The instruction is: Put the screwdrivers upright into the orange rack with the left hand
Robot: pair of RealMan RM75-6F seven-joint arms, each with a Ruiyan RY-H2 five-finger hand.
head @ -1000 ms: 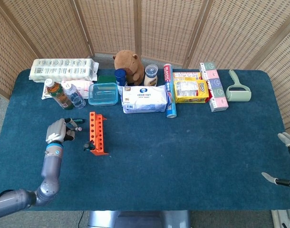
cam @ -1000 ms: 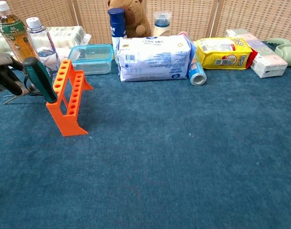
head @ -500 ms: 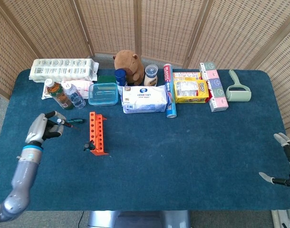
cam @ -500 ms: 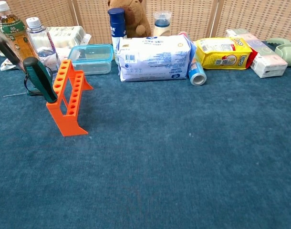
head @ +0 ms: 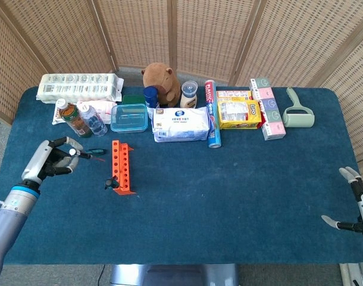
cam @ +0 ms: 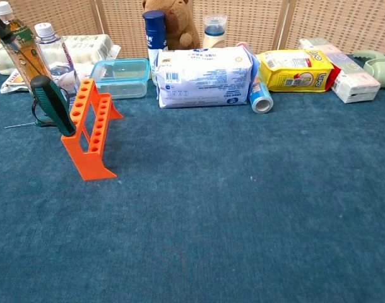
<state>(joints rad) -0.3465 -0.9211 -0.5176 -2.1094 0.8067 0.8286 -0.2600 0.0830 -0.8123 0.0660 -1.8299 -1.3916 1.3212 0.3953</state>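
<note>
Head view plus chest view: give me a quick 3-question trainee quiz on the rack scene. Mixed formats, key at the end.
1. True or false: the right hand holds a screwdriver.
2. Multiple choice: which item lies closest to the far end of the orange rack? A) lint roller B) clear container with a blue lid C) yellow packet
3. Short answer: what colours are on the handle of the screwdriver that stands, tilted, in the rack?

Key: 1. False; its fingers are apart and it holds nothing. 2. B. 3. Green and black.
</note>
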